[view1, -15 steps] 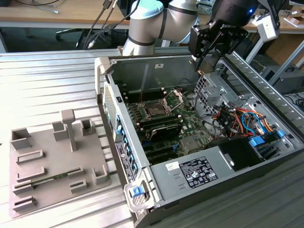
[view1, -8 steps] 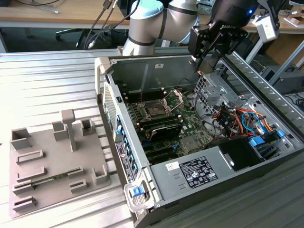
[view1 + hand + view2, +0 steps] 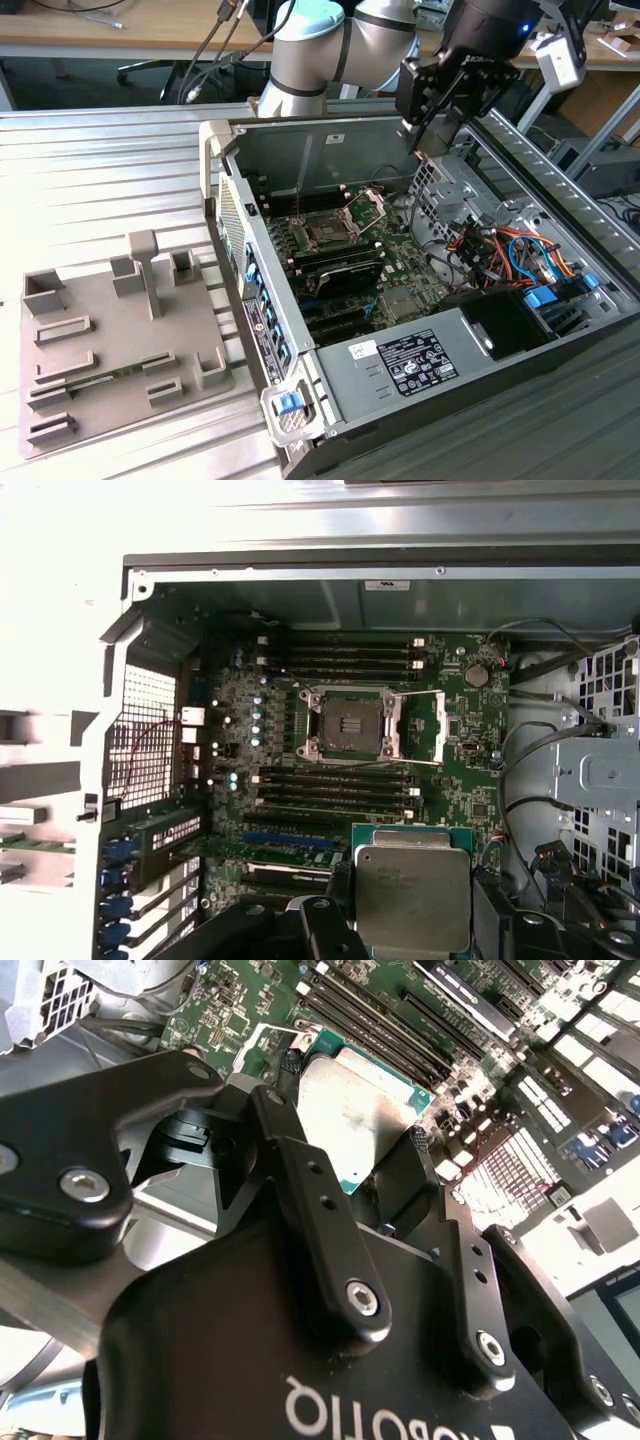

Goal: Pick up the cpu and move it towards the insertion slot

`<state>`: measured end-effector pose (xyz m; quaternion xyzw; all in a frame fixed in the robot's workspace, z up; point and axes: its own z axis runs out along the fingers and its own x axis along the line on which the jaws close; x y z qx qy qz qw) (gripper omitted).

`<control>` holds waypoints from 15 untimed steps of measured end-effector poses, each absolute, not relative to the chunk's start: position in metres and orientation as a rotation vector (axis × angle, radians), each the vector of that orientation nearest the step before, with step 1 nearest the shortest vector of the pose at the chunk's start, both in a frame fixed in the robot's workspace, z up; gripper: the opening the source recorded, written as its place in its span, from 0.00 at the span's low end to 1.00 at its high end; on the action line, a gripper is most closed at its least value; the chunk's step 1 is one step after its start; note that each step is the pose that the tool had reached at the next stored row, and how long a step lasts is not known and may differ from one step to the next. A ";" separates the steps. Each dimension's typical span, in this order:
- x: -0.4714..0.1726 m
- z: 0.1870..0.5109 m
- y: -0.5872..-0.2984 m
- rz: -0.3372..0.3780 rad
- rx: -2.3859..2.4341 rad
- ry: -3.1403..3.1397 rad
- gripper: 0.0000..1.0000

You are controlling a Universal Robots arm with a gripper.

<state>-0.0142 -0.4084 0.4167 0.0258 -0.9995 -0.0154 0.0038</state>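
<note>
The cpu sits low in the first wrist view, a pale square chip with a green border, held between the black fingers of the gripper. In the second wrist view the chip shows just past those fingers, which close on its edges from two sides, so the pincer is drawn in to the chip's width and has hold of it and nothing else.

In the exterior view the gripper hangs in the upper right of the frame, above the open computer case, well clear of the board below.

The insertion slot lies near the middle of the first wrist view, its dark centre bare and its metal plate swung open to one side; in the exterior view it is at. By my judgement the pick is done and the carry is partly done: the chip is lifted over the case but is still apart from the socket.

Counting: one chip, one socket, one arm. On the exterior view's left lies one grey tray.
</note>
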 end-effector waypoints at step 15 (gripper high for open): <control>-0.014 0.413 -0.408 -0.048 0.081 -3.133 0.55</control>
